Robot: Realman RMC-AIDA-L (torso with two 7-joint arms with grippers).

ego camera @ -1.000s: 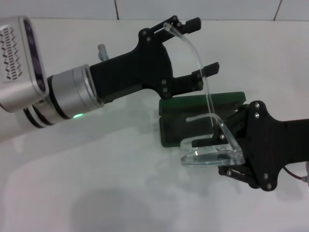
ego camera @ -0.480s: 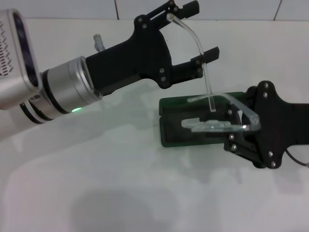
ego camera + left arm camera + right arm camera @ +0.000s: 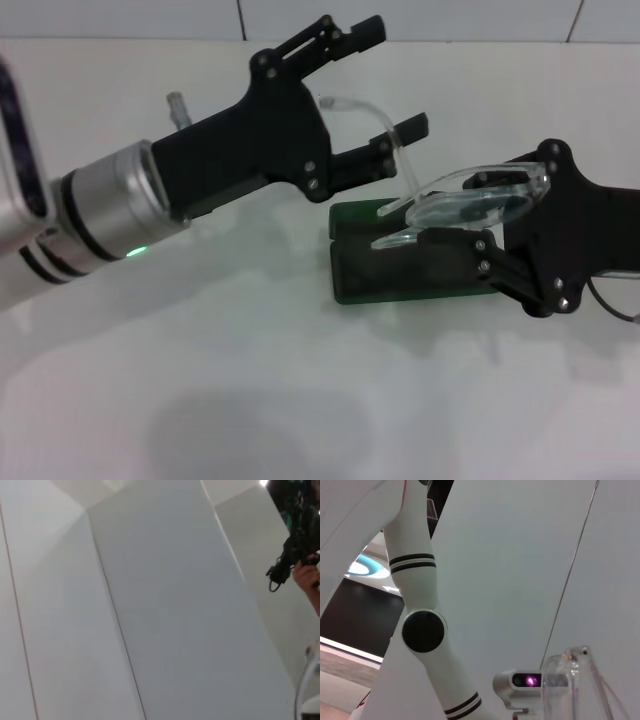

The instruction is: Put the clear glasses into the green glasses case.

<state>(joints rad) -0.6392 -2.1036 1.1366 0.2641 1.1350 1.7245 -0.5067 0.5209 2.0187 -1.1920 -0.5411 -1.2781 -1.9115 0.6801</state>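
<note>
The clear glasses hang in the air high above the green glasses case, which lies open on the white table a little to the 3 o'clock side of centre. The right gripper reaches in from 3 o'clock, fingers clamped on the lens. The left gripper hovers at the case's 11 o'clock, fingers spread wide apart, one thin clear arm of the glasses curving up between them; whether it touches them is unclear.
</note>
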